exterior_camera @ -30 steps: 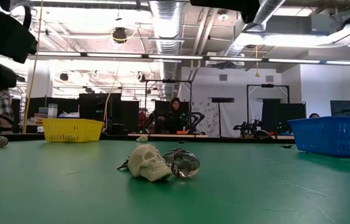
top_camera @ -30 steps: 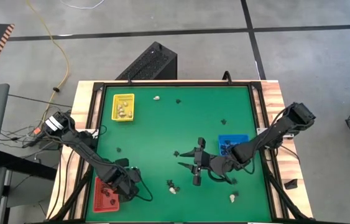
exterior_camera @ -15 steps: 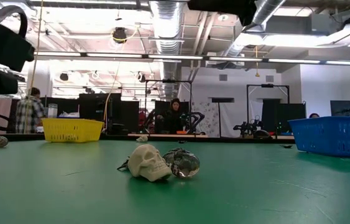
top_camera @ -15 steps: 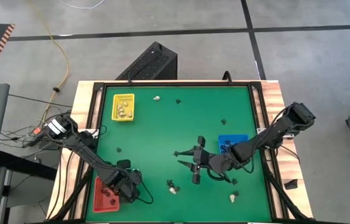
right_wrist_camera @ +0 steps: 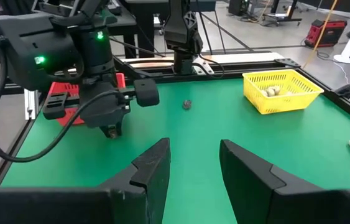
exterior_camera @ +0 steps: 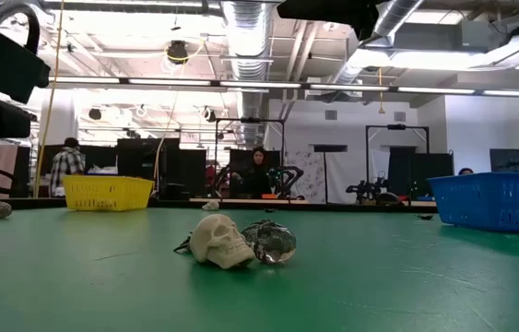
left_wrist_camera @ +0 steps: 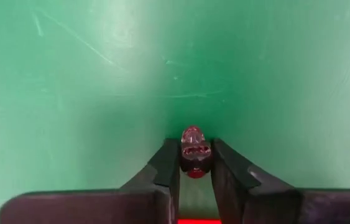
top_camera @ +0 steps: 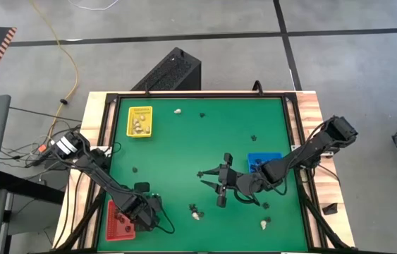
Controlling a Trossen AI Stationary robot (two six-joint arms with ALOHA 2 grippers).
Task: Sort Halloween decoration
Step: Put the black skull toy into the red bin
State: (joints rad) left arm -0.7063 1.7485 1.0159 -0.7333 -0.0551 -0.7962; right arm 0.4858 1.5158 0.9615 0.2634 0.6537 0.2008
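Observation:
The Halloween decoration lies scattered on the green mat: a cream skull [exterior_camera: 220, 240] beside a clear trinket [exterior_camera: 273, 242], more cream ones [top_camera: 264, 224] [top_camera: 178, 111] and black ones [top_camera: 202, 114] [top_camera: 254, 138]. My left gripper [top_camera: 144, 215] stands at the near left beside the red tray [top_camera: 117, 224], pointing down, shut on a small dark-red translucent trinket [left_wrist_camera: 194, 149]. My right gripper [right_wrist_camera: 193, 163] hangs open over the mat's middle, near the blue tray [top_camera: 263, 162], with nothing between its fingers. My left gripper pinches the dark-red trinket's two sides [left_wrist_camera: 193, 160] between its fingertips [left_wrist_camera: 167, 163], coming from above and pointing down. The trinket sits at the fingers' free ends, close over the mat; whether it rests on the mat I cannot tell.
A yellow tray [top_camera: 140, 121] with cream trinkets stands at the far left. A black frame [top_camera: 198, 95] runs round the mat. A black box [top_camera: 172, 70] stands beyond the far edge. A cream trinket and black ones lie between the yellow tray and the blue tray.

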